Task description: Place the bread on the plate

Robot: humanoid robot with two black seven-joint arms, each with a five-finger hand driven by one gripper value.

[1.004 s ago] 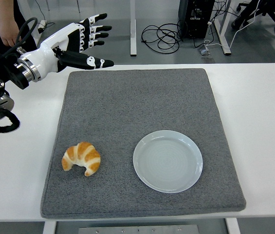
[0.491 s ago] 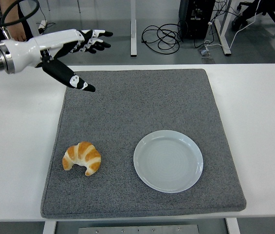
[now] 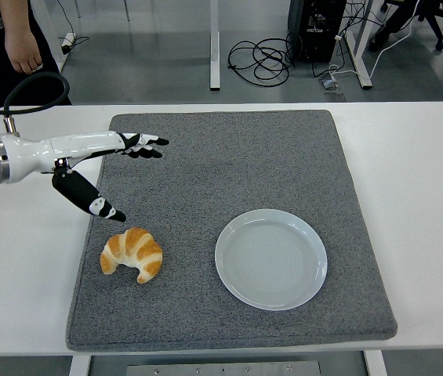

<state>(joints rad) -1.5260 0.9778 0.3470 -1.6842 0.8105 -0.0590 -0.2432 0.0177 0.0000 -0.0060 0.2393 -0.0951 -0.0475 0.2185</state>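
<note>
On the grey mat (image 3: 229, 180), your left hand (image 3: 99, 168) hovers spread, empty, above the croissant (image 3: 132, 254); plate (image 3: 270, 258) beside it.

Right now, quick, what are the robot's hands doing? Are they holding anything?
Left hand: open, fingers spread, holding nothing, above the croissant.
Right hand: not in the picture, so it cannot be told.

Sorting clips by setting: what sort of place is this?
Likely a robotics lab or workshop: cables lie loose on the floor by desk legs, and a grey mat covers the white table.
</note>
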